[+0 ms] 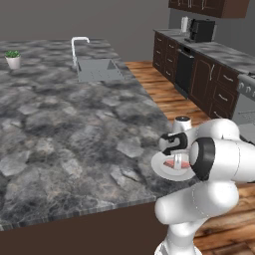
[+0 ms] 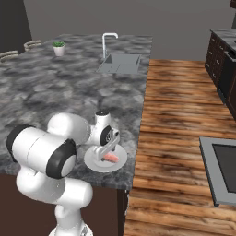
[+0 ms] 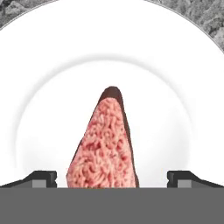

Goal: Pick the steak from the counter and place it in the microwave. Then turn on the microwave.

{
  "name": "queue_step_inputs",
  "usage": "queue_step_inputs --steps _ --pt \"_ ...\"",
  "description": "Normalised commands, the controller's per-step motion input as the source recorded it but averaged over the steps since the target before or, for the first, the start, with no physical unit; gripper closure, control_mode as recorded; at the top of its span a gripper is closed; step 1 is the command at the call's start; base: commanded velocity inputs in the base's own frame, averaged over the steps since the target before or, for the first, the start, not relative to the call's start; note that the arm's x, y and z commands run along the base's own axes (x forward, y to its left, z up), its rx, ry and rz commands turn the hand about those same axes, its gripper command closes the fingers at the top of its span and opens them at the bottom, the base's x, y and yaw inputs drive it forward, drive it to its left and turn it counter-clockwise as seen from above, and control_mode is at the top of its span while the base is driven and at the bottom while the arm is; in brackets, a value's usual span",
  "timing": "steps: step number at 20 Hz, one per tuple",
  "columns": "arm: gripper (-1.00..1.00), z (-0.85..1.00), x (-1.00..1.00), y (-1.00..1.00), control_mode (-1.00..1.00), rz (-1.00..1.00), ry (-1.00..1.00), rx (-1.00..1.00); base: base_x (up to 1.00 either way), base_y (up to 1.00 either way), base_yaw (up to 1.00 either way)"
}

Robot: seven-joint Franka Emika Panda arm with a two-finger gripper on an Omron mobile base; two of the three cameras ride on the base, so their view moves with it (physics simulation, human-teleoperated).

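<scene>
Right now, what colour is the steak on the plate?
Pinkish-red with a dark edge; the steak shows best in the hand view, on the white plate.

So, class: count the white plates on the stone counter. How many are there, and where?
1. The white plate sits near the counter's near edge, under the open gripper, holding the steak. None seems hidden.

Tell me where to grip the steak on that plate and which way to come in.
Grip the steak across its narrow width, coming straight down from above. It lies flat on the white plate, long axis running between the open gripper's fingertips, so they would likely close on its two long edges.
</scene>
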Motion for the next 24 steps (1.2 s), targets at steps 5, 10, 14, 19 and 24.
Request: queue_step_inputs --steps 5,10,14,19,24 --pt "-1.0 -0.17 0.05 0.0 -1.0 0.0 0.0 0.0 0.0 0.0 0.0" --pt "-1.0 -0.17 0.12 0.0 -1.0 0.0 0.0 0.0 0.0 0.0 0.0" --pt "1.0 -0.17 0.08 0.0 -1.0 0.0 0.0 0.0 0.0 0.0 0.0" --pt "1.0 -0.1 0.02 0.0 -1.0 0.0 0.0 0.0 0.0 0.0 0.0" --pt "1.0 0.0 0.0 0.0 -1.0 0.0 0.0 0.0 0.0 0.0 0.0"
